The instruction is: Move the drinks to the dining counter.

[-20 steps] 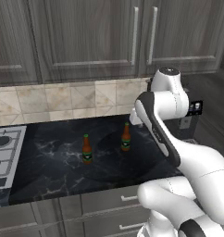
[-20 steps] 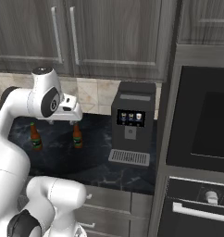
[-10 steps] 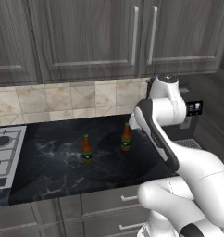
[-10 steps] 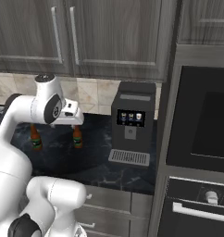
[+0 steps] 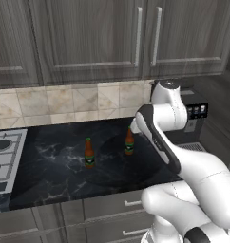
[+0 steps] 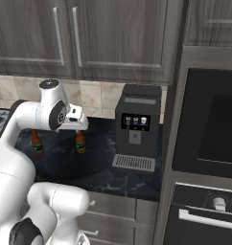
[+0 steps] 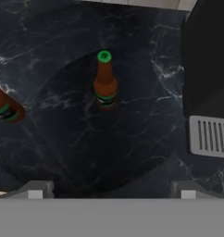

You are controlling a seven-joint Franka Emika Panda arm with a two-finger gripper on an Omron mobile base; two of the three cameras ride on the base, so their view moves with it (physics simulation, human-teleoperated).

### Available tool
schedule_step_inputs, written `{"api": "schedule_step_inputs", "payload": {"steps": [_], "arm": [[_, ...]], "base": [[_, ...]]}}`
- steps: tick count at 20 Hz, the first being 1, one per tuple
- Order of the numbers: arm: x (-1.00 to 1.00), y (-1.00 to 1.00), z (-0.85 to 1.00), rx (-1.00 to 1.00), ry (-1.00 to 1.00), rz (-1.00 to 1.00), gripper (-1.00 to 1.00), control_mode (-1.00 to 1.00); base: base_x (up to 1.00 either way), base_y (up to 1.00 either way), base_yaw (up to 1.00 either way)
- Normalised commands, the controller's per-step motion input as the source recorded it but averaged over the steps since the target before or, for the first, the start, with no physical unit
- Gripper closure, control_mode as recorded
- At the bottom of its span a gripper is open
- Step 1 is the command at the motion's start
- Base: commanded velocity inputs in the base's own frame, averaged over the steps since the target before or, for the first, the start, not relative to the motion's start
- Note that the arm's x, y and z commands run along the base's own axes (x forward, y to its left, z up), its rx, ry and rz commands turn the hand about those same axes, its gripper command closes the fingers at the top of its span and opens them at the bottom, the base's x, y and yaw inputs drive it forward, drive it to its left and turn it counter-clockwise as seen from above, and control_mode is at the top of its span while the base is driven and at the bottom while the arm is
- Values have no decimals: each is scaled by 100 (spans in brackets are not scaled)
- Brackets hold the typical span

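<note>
I have the end effector (image 7: 111, 187) hanging above the black white-veined marble desk (image 5: 50, 166), its fingers spread as wide as they go and holding nothing. Ahead of it in the hand view stands the nearer small brown glass bottle with a green cap (image 7: 105, 82), upright, on the desk beside the black coffee machine (image 6: 138, 129). The second brown green-capped bottle (image 5: 89, 153) stands apart to its left, closer to the white stove top (image 5: 4, 154). Both drinks sit on the wall desk under the grey wood-grain cabinets (image 5: 93, 38); neither has been lifted, so I judge the task barely begun.

My worries from here:

- The bottle is narrow and tall. If I descend off-centre, one finger could clip the cap or neck and tip it over, and it may roll on the smooth marble.
- In the hand view the bottle sits slightly left of midway between the fingertips, so I would correct forward and sideways before lowering.
- The coffee machine and its metal drip grille (image 7: 210, 136) are near on one side; a wide swing of the wrist could strike them.
- Gripping high on the tapered neck risks slipping, so the body looks safer.
</note>
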Motion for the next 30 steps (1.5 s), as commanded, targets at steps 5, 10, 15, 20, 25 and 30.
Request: {"api": "schedule_step_inputs", "payload": {"steps": [5,10,15,20,25,30], "arm": [[14,2,-5,0,0,0,-100,-100],[9,1,0,0,0,0,-100,-100],[6,10,-1,0,0,0,-100,-100],[2,9,-11,1,-3,0,-100,-100],[6,10,-19,0,-5,0,-100,-100],[6,3,-21,0,-6,0,-100,-100]], "base": [[0,0,0],[0,0,0],[0,0,0],[0,0,0],[0,0,0],[0,0,0]]}}
